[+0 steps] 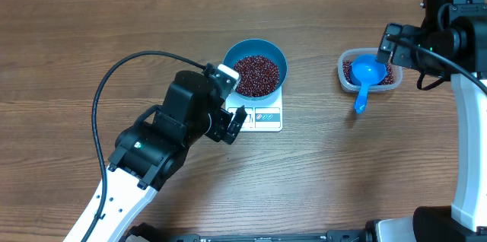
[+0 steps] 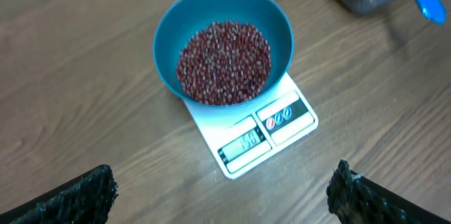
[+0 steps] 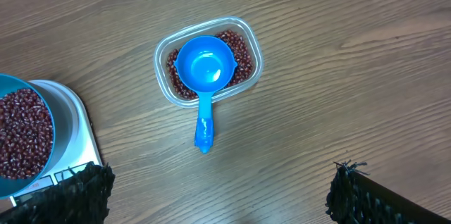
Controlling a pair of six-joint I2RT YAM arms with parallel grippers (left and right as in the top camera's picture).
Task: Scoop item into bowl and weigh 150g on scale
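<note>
The blue bowl [image 1: 274, 53] stands on the white scale [image 1: 266, 118], and the item, dark red-brown beans [image 1: 256, 74], fills its bottom. In the left wrist view the bowl [image 2: 165, 34] and its beans [image 2: 223, 62] lie ahead, and the scale [image 2: 292, 129] has a display too blurred to read. My left gripper [image 1: 233, 106] [image 2: 222, 189] hovers open at the scale's front left, with nothing between its fingers. My right gripper [image 1: 389, 48] [image 3: 224, 178] is open and empty beside the tub. The bowl [image 3: 7, 79] and the scale [image 3: 70, 118] sit at the left edge of the right wrist view.
A clear plastic tub [image 1: 342, 71] [image 3: 161, 76] at the right holds more beans [image 3: 243, 58]. A small blue scoop [image 1: 365, 71] [image 3: 204, 65] rests in it, its handle pointing out over the front rim. A black cable [image 1: 103, 90] loops over the table at the left.
</note>
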